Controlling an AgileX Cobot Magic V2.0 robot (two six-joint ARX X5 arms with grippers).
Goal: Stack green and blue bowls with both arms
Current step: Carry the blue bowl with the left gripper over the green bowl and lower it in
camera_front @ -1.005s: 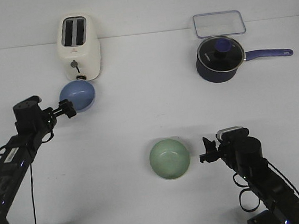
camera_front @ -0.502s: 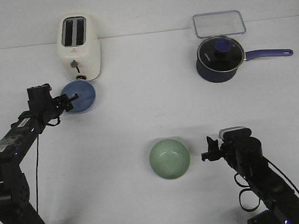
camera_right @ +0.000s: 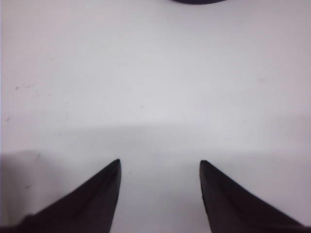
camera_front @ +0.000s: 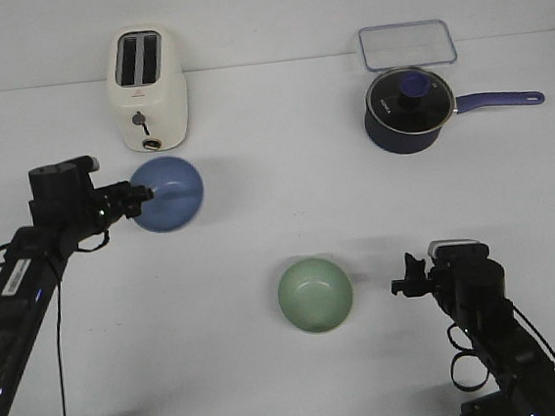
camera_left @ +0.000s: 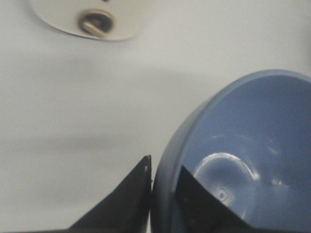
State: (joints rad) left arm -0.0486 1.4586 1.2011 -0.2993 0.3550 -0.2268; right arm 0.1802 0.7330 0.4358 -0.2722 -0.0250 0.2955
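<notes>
White table [camera_front: 259,220] | left gripper [camera_front: 139,195] clamps blue bowl [camera_front: 168,193] rim, beside toaster [camera_front: 147,90] | right gripper [camera_right: 160,167] unclenched, empty | you next carry it over green bowl [camera_front: 314,294], nest.

On the surface [camera_front: 278,208], the toaster [camera_front: 148,88] stands at the back left, with one bowl [camera_front: 167,193] just in front of it — the left gripper [camera_front: 142,194] pinches that bowl's left rim. The second bowl [camera_front: 314,294] sits nearer, right of centre, with the right gripper [camera_front: 404,285] to its right, apart from it. At the back right stands a saucepan [camera_front: 407,107] — its handle points right — with a tray [camera_front: 406,44] behind it.
</notes>
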